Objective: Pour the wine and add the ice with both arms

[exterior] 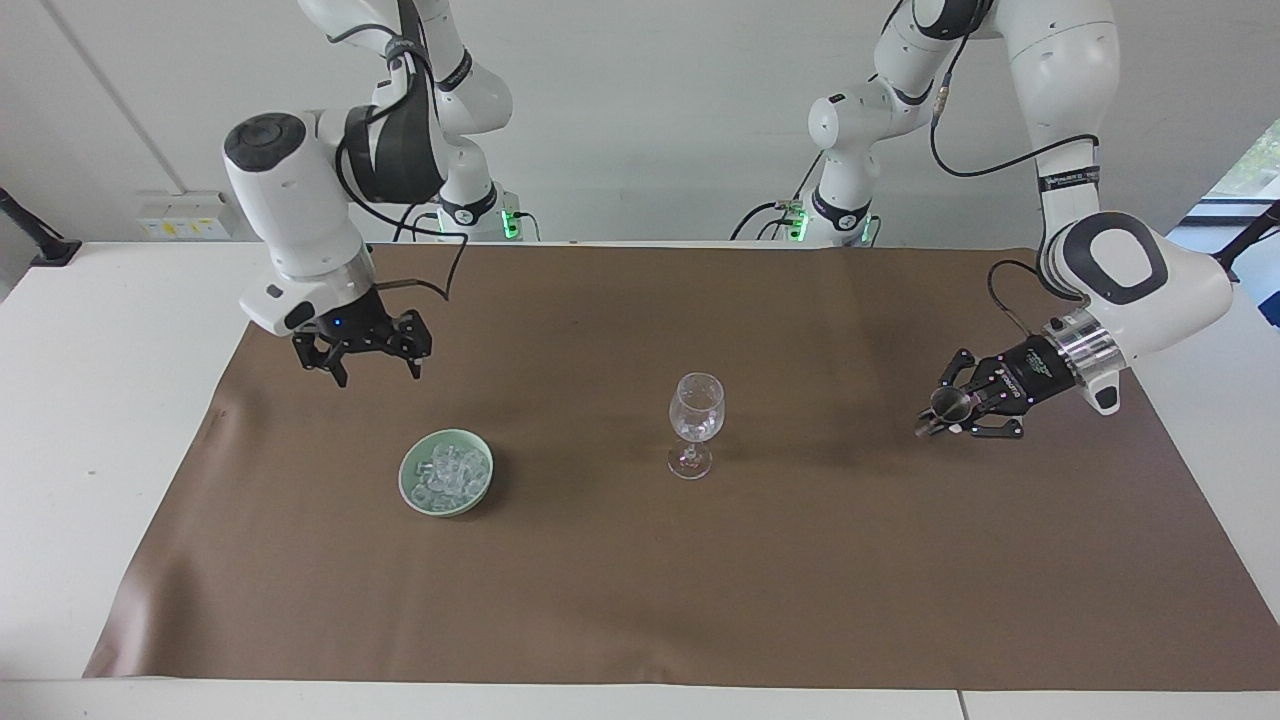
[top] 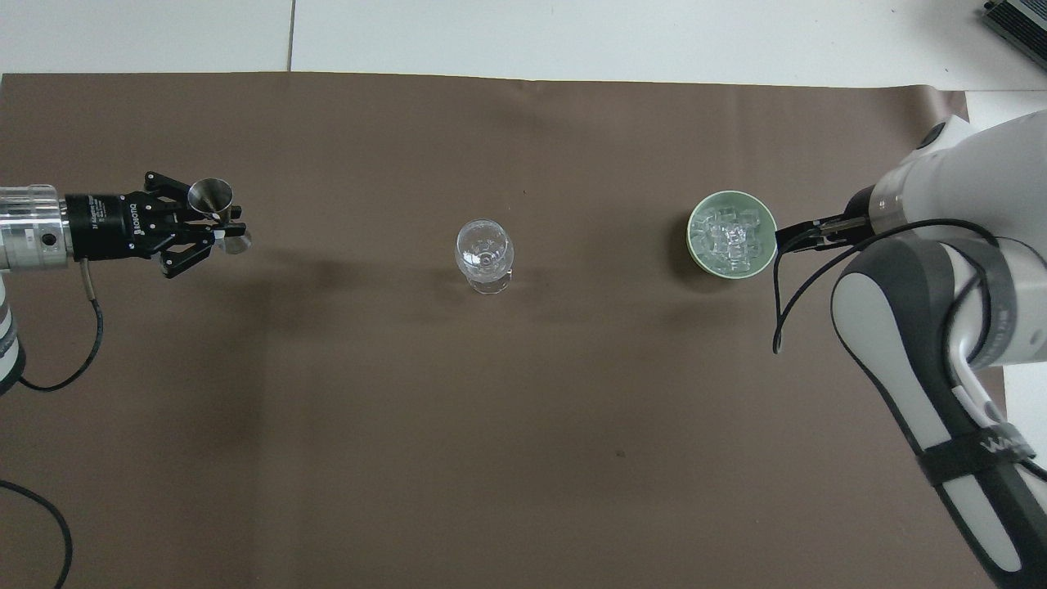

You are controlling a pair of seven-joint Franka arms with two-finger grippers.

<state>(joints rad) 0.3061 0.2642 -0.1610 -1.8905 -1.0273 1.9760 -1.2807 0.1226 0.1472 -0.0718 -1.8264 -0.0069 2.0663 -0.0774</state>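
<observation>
A white tabletop [exterior: 110, 420] is covered by a smooth brown mat [exterior: 640, 580] whose edges stop short of the tabletop's ends. A clear stemmed glass [exterior: 696, 424] stands upright mid-mat, with bare mat all around it. Toward the right arm's end sits a round pale-green bowl [exterior: 409, 492] holding the ice [exterior: 449, 474], a heap of small clear cubes. The right gripper [exterior: 368, 372], black and clawed, hangs over the mat just to the right of the bowl, jaws released and empty. Toward the left arm's end, the left gripper [exterior: 945, 412] is low over the mat, well apart from the glass, jaws clenched on a small shiny metal jigger [top: 211, 196] with a cone-shaped cup. Both arms are white and jointed, with black cables. A plain white wall backs the scene.
</observation>
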